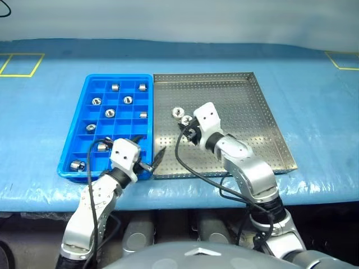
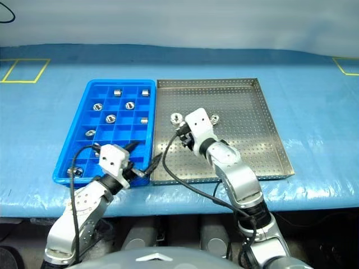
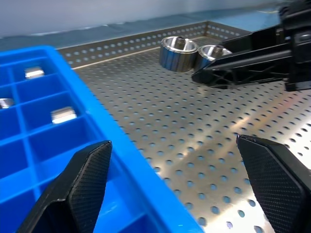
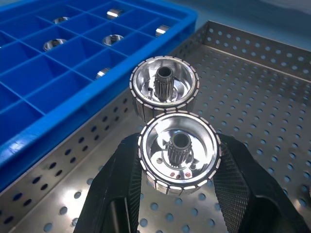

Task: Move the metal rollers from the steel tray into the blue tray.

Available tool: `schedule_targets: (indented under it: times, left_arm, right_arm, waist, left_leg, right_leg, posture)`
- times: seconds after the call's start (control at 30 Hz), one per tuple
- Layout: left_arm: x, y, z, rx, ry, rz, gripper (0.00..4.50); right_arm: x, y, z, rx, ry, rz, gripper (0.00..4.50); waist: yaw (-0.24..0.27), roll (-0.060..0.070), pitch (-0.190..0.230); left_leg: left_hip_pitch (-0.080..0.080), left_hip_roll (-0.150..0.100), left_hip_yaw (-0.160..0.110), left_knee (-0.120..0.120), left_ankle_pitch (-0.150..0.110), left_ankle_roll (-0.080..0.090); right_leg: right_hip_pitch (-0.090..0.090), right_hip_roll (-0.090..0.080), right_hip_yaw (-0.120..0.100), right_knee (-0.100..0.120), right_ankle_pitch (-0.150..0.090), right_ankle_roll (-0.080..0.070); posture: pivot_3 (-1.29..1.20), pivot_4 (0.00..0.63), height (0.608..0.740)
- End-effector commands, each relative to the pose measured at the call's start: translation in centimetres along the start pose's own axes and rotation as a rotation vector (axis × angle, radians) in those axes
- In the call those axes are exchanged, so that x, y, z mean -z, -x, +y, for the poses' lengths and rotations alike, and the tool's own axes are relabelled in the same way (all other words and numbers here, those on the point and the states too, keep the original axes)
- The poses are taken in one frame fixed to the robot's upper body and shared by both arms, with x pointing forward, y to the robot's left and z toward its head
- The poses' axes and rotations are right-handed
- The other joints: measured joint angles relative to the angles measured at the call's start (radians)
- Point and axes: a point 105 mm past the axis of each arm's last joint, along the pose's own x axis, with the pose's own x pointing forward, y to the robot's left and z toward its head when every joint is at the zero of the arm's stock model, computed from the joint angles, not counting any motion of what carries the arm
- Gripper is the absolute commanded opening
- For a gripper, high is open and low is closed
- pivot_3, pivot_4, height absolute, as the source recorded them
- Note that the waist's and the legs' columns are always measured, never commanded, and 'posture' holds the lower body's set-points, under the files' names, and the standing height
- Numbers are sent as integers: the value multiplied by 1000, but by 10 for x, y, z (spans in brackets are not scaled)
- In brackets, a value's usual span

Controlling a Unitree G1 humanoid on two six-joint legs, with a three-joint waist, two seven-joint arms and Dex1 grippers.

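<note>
Right gripper (image 4: 177,187) clamps a roller (image 4: 179,153) (another just beyond); left gripper (image 3: 180,184) gapes.

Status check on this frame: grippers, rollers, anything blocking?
Right gripper shut on roller over steel tray. Left gripper open at blue tray edge. Path clear.

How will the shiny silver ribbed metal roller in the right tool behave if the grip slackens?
The shiny silver ribbed metal roller looks like solid metal, so probably rigid and heavy for its size. The right tool grips its round rim; polished sides may slip. Dropped on the perforated steel tray, it could roll.
</note>
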Motion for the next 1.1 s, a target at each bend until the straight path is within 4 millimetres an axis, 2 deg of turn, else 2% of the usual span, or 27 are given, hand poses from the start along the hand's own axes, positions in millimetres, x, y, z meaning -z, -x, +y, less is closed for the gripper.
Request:
schedule_targets:
  times: [0.03,0.13,0.23,0.4,0.57,0.63,0.83,1.1]
  left_arm:
    - [-29,5,12,-94,136,-148,4500]
    - [-37,5,17,-125,273,-207,4500]
    - [-44,4,15,-99,502,-277,4500]
    - [-45,-3,15,-73,829,-317,4500]
    - [-54,-13,0,44,1181,-363,4500]
    - [-48,-15,-2,49,1302,-344,4500]
    - [-37,-18,-7,66,1481,-296,4500]
    - [-34,-22,-18,122,1555,-267,4500]
  right_arm:
    - [-27,4,10,-52,28,-112,1707]
    - [-30,6,13,-71,33,-128,1707]
    - [-29,9,15,-82,29,-133,1707]
    - [-32,14,25,-139,8,-150,1707]
    - [-37,19,33,-193,-1,-171,1707]
    - [-38,20,35,-200,-1,-174,1707]
    - [-38,22,38,-217,-3,-175,1707]
    - [-40,28,50,-299,-1,-172,1707]
  waist:
    - [12,0,0]
    - [27,0,0]
    - [27,-1,0]
    - [24,-1,0]
    - [15,-1,0]
    - [13,-1,0]
    - [12,-1,0]
    - [11,-1,0]
  left_leg:
    - [0,0,0,0,0,0]
    - [0,-1,-1,1,0,0]
    - [0,-1,-1,1,0,0]
    - [0,-1,-1,2,0,0]
    - [0,0,-2,2,0,0]
    - [0,-1,-2,2,0,0]
    - [1,-1,-2,2,0,0]
    - [0,-2,-2,2,0,0]
  right_leg:
    - [0,0,0,0,0,0]
    - [1,-1,0,-2,1,1]
    - [2,-1,0,-2,1,2]
    - [2,0,-1,-2,1,2]
    - [3,0,-1,-2,1,1]
    - [3,0,-1,-2,1,1]
    - [3,0,-1,-2,1,1]
    - [3,0,-1,-3,1,1]
  posture:
    - [118,150,740]
    - [118,150,740]
    - [99,150,740]
    - [79,150,740]
    - [50,150,740]
    - [50,150,740]
    - [39,150,740]
    - [32,150,740]
